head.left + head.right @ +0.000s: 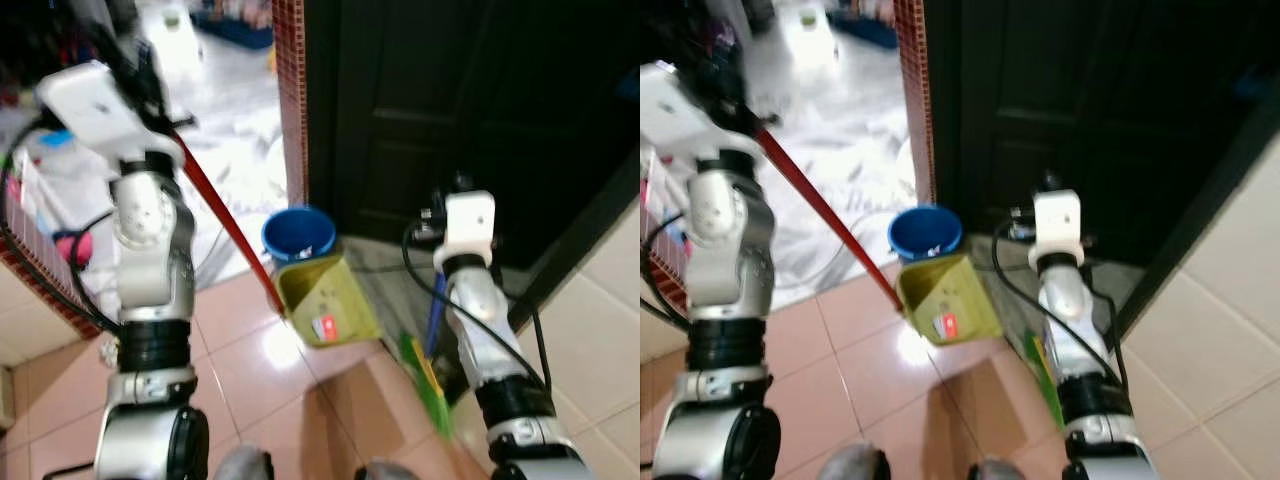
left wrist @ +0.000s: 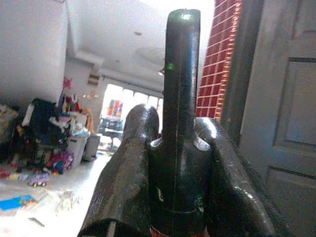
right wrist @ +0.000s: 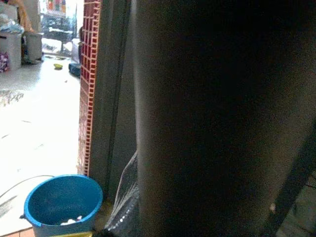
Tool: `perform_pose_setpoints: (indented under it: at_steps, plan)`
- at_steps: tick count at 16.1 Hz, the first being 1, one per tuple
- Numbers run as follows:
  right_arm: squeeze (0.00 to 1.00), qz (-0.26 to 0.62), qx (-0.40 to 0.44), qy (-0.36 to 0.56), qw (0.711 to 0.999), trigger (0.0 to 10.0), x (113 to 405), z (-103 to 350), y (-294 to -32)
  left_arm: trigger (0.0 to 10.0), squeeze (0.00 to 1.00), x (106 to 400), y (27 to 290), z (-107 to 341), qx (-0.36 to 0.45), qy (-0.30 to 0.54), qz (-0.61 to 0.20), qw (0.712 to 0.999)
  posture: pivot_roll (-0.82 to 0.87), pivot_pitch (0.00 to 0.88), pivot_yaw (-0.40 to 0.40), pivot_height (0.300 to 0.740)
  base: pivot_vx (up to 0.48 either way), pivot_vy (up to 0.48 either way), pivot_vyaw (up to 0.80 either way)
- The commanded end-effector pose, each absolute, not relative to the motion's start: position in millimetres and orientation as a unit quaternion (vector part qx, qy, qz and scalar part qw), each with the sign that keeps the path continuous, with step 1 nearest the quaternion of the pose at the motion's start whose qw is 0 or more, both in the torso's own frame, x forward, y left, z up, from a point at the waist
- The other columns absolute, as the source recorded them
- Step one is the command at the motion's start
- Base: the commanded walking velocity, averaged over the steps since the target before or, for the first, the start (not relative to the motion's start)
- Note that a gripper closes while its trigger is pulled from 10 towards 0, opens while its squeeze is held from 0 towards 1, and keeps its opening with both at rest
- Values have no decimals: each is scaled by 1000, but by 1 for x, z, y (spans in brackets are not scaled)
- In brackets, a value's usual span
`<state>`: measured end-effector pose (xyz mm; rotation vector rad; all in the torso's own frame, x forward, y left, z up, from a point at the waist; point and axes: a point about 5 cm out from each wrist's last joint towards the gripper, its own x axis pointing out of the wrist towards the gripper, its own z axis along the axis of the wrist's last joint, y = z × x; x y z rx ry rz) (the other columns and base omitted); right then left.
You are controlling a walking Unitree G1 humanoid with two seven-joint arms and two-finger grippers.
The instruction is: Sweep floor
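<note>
A: Two tools are in use. Where is each?

B: The left gripper (image 2: pixel 175 163) is raised at 10 o'clock in the head views. Its fingers (image 2: pixel 123 173) are clenched around the black top end of the red handle (image 1: pixel 225 220). That handle slants down toward 5 o'clock and meets the green dustpan (image 1: pixel 325 295), which rests on the pink tiled floor (image 1: pixel 250 370) near the centre, open side up, with a red-and-white label on its wall.

A: And the broom?

B: The broom (image 1: pixel 430 375) stands at 4 o'clock from the dustpan, close beside it. It has a blue stick and green bristles on the floor. The stick runs up along the right arm to the right gripper (image 1: pixel 445 215); the grip state there cannot be told. The right wrist view is mostly covered by a dark blurred shape close to the lens.

A: Surroundings?

B: A blue bucket (image 1: pixel 298 235) sits just beyond the dustpan at 12 o'clock, touching or nearly touching its far edge; which cannot be told. The right wrist view shows small white bits inside the bucket. A red tiled pillar (image 1: pixel 290 100) rises directly behind the bucket, and a dark door (image 1: pixel 450 100) stands to the pillar's 3 o'clock side. A bright white floor (image 1: pixel 235 120) lies beyond the pillar at 11 o'clock. The left wrist view shows a room with toys on the floor.
</note>
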<state>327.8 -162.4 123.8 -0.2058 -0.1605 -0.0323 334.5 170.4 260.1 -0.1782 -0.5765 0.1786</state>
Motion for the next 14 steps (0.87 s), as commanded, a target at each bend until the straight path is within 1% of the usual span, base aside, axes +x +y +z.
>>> perform_pose_setpoints:
  at_steps: [1,8,11,14]
  plan:
    - [0,-10,-103,-100,990,10000,331,133,-157,10000,0,328,179,279,-78,-325,102,937,5,0,13,740,0,0,0]
    - [0,0,-104,-102,989,10000,330,135,-156,10000,0,330,182,271,-73,-311,106,942,0,0,17,740,0,0,0]
    - [0,12,-101,-110,989,10000,330,136,-153,10000,0,329,185,275,-71,-321,116,937,0,0,16,740,0,0,0]
    - [0,19,-96,-114,989,10000,330,138,-151,10000,0,329,192,280,-65,-332,137,931,1,0,18,740,437,0,0]
